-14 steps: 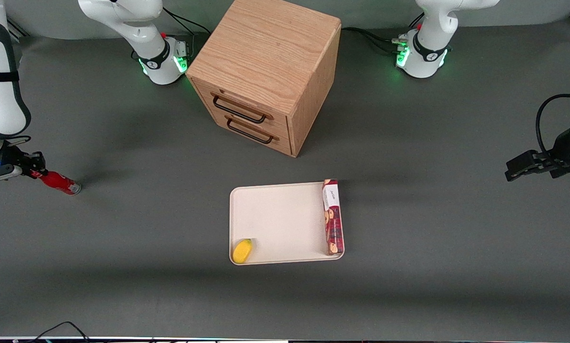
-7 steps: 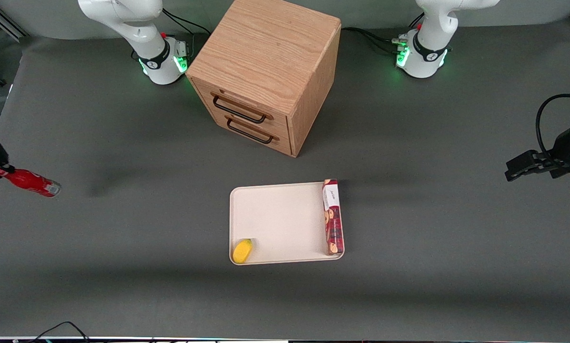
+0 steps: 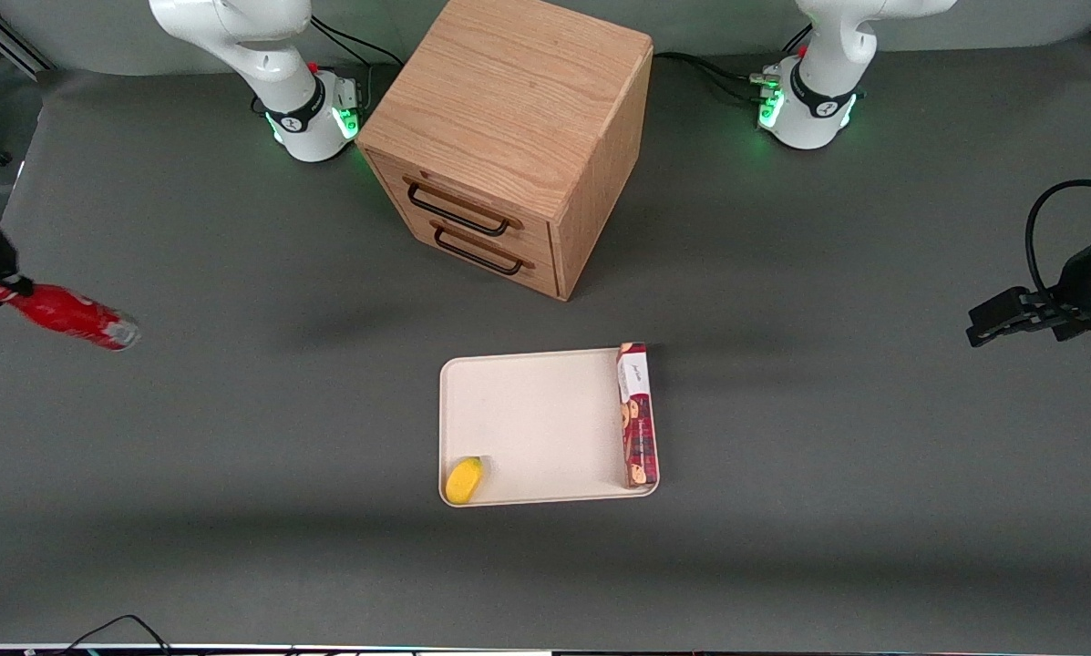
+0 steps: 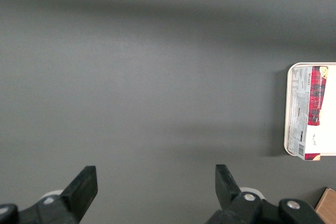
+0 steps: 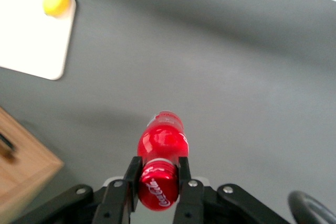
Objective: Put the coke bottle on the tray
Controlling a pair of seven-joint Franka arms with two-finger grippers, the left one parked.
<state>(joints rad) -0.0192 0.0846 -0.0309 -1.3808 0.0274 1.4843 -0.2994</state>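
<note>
1. While the small slim red coke bottle [image 3: 66, 315] is held up in the air at the working arm's end of the table, it is kept well apart from the flat cream-white tray [image 3: 536, 419].
2. The bottle is gripped near its red cap by the black two-finger gripper [image 5: 157, 182], whose jaws are clamped on it, most likely so it can be carried to the tray.
3. White curly writing is seen on the cap end, but it cannot be read for sure.
4. A bare middle is left on the tray between the small yellow lemon-like thing [image 3: 464, 479] and the long red-patterned cookie box [image 3: 637, 415], so room is there for the bottle.
</note>
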